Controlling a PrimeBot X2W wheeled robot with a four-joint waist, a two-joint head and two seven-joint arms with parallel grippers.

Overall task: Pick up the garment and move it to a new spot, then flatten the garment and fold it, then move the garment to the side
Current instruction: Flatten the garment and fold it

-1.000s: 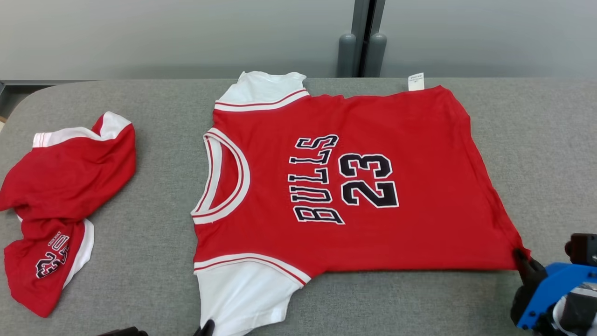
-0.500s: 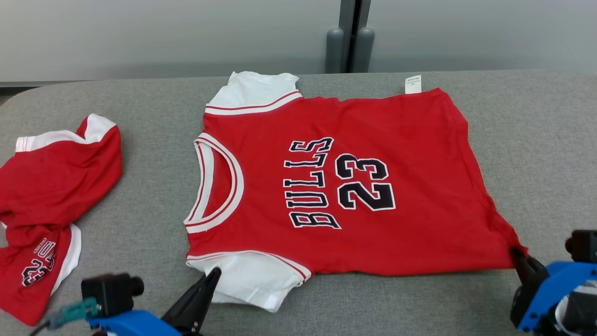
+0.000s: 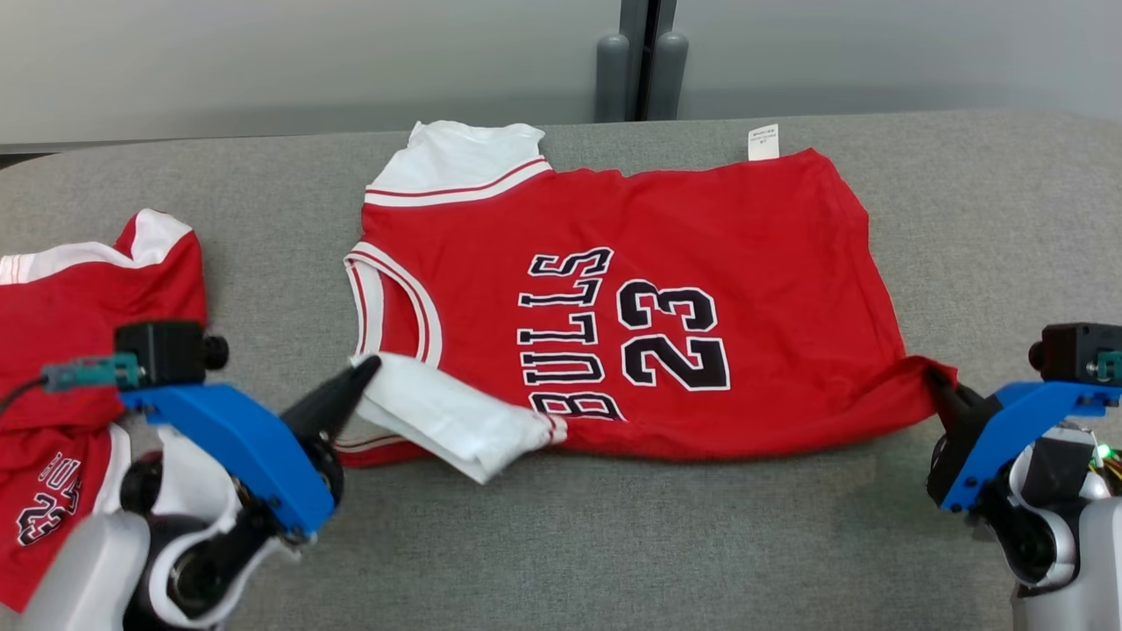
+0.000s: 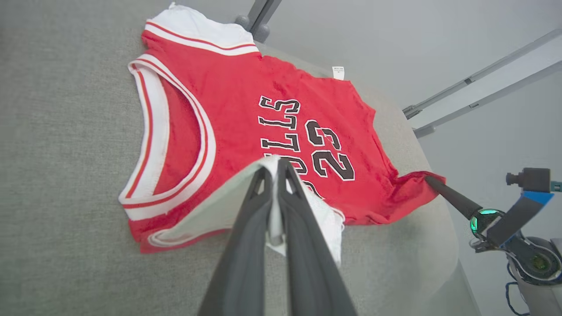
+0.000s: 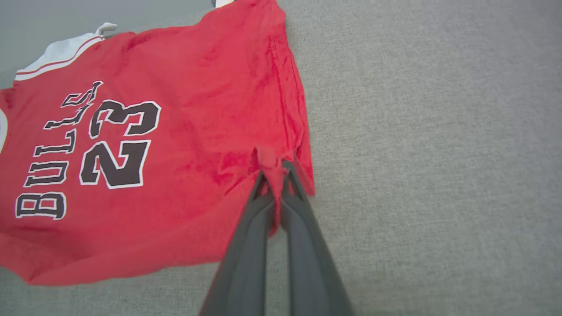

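The garment is a red jersey with white sleeves and "BULLS 23" in black, spread across the grey table with its neck to the left. My left gripper is shut on the near white sleeve, lifted and turned over onto the jersey's front. The left wrist view has that white cloth pinched between the fingers. My right gripper is shut on the near hem corner, raised a little off the table. The far sleeve lies flat.
A second red and white jersey lies crumpled at the table's left edge, partly behind my left arm. The grey table runs bare along the near side. A grey wall and two posts stand behind the table.
Both grippers have risen and carried the jersey's near edge away from me. The near sleeve now lies folded over the front. The camera view has shifted too.
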